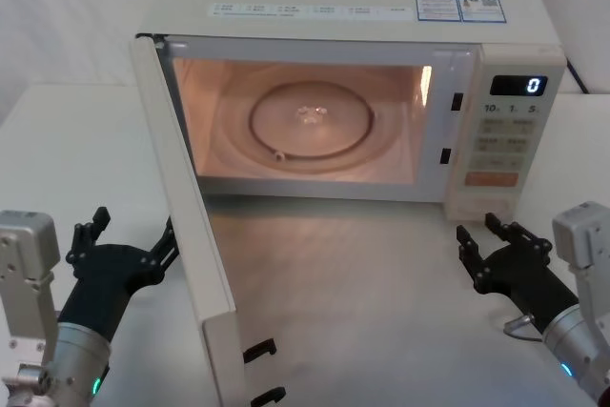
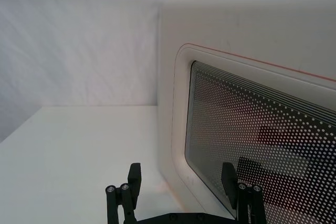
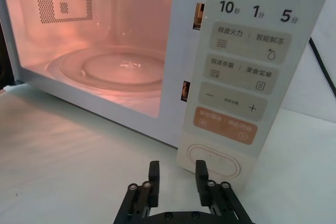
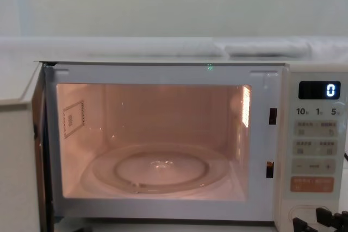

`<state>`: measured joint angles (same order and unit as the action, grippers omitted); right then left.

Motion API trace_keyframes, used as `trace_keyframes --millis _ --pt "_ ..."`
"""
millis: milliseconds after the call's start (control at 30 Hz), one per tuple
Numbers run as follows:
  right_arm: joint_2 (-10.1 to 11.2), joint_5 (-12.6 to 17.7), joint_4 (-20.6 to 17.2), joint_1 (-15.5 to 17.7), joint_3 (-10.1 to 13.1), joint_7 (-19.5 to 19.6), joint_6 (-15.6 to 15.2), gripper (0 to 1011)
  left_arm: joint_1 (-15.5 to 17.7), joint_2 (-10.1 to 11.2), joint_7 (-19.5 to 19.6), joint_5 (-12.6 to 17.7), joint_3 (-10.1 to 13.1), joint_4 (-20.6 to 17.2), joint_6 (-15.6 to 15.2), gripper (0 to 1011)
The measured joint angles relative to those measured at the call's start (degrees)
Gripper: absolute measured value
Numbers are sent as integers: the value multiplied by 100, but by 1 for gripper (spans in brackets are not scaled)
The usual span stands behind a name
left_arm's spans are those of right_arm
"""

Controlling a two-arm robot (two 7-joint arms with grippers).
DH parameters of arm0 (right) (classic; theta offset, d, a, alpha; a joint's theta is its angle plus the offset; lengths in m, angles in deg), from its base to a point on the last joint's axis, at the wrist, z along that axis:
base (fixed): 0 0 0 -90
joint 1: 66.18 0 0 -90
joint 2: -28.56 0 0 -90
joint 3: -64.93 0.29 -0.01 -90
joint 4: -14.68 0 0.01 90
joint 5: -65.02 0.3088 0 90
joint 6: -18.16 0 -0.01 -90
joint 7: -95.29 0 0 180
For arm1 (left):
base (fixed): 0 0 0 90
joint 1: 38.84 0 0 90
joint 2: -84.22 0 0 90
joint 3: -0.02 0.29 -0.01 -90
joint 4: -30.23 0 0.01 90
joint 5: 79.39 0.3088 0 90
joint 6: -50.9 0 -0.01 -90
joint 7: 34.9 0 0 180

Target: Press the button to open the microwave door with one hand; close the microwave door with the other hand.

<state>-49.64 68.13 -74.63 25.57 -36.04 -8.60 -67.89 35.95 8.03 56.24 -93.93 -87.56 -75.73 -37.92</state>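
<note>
White worktop carries the microwave (image 1: 381, 92), its lit cavity showing. The microwave door (image 1: 186, 226) stands swung open: rigid, hinged, best pushed flat on its outer face, where the left gripper (image 2: 181, 182) waits, fingers spread. The right gripper (image 3: 177, 177), likewise spread, hangs just before the button (image 3: 212, 161).

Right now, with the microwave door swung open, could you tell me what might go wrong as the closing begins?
1. The left hand sits outside the microwave door, near its hinge side; pushing there may close it weakly or skid across the window.
2. The right hand waits just before the button; if it drifts forward, the door could pop open again.
</note>
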Motion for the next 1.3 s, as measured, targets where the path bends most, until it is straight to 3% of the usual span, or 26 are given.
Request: trace_keyframes --millis 333,667,1300 --pt "57 71 15 -15 -36 14 79 745 0 0 0 0 0 0 0 1001" --pt "163 67 18 -18 -91 -1 96 1002 0 0 0 0 0 0 0 1001" --pt "194 51 10 -11 -104 -16 79 1002 0 0 0 0 0 0 0 1001"
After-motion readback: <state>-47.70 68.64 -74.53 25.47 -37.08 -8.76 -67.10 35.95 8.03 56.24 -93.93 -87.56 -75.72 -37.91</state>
